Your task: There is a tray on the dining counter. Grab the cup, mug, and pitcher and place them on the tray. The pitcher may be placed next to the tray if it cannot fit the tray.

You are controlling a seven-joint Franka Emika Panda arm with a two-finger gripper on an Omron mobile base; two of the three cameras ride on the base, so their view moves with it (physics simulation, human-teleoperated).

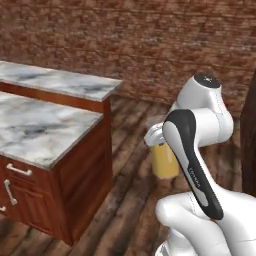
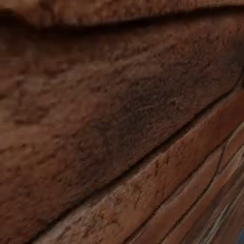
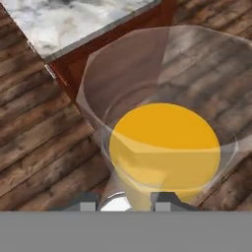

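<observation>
The pitcher [image 3: 165, 142] hangs in the air above the plank floor [image 3: 39, 142], held at its rim by the jaws, whose two dark fingertips [image 3: 165, 199] rise at 6 o'clock in the hand view, one on either side of the clear wall. Seen from above through that camera, the pitcher's open mouth is a broad many-sided ring, and the yellow-orange fill sits as a round disc low inside it. In the left base view the pitcher [image 1: 164, 159] shows just at 9 o'clock of the white arm [image 1: 200, 150], its lower body yellow, its upper part pale and partly covered by the arm's dark-edged link; nothing stands beneath it but the wooden floor [image 1: 130, 200]. At 9 to 10 o'clock of it in that view stands a marble-topped surface [image 1: 40, 127] on a reddish wood base with pale drawer handles, and behind it a second, higher marble surface [image 1: 60, 80]. A corner of marble top [image 3: 74, 19] lies at 11 o'clock in the hand view. A brick wall [image 1: 150, 45] closes the background.
</observation>
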